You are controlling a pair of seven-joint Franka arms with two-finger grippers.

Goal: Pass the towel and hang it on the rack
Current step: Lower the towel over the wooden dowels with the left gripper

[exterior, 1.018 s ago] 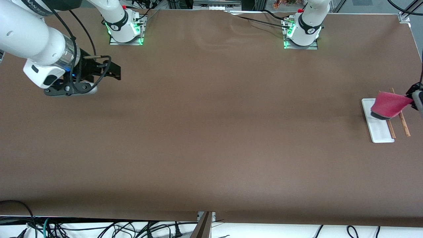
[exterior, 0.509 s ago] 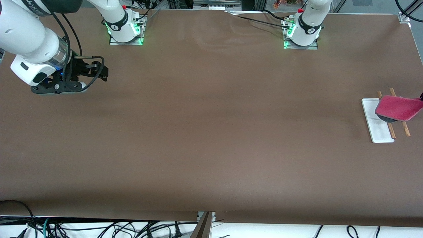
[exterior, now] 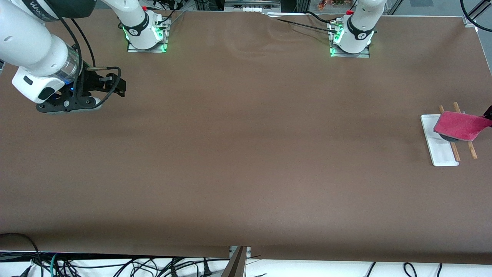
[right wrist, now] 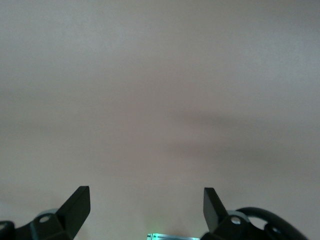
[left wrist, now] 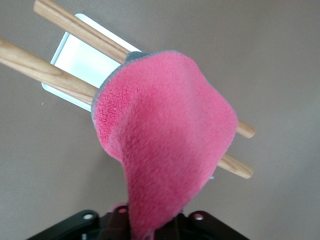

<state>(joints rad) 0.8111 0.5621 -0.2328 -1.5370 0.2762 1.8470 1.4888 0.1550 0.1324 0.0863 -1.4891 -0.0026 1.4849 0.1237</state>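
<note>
The pink-red towel (exterior: 459, 126) lies draped over the two brown rods of the rack (exterior: 472, 150), above its white base (exterior: 438, 148), at the left arm's end of the table. My left gripper (exterior: 488, 112) shows only at the picture's edge, starting to open at the towel's corner. In the left wrist view the towel (left wrist: 165, 135) stretches from my left gripper (left wrist: 150, 227) across both rods (left wrist: 60, 22) over the base (left wrist: 82, 60). My right gripper (exterior: 120, 83) is open and empty over bare table at the right arm's end; it also shows in the right wrist view (right wrist: 145, 205).
The brown table top (exterior: 246, 154) is bare between the arms. The arm bases (exterior: 146, 36) stand along the table's edge farthest from the front camera. Cables hang beneath the table's edge nearest the front camera.
My left gripper has drawn the towel outward and lower, so it now lies flatter across the rods. My right arm has pulled back toward its end of the table and is still moving.
</note>
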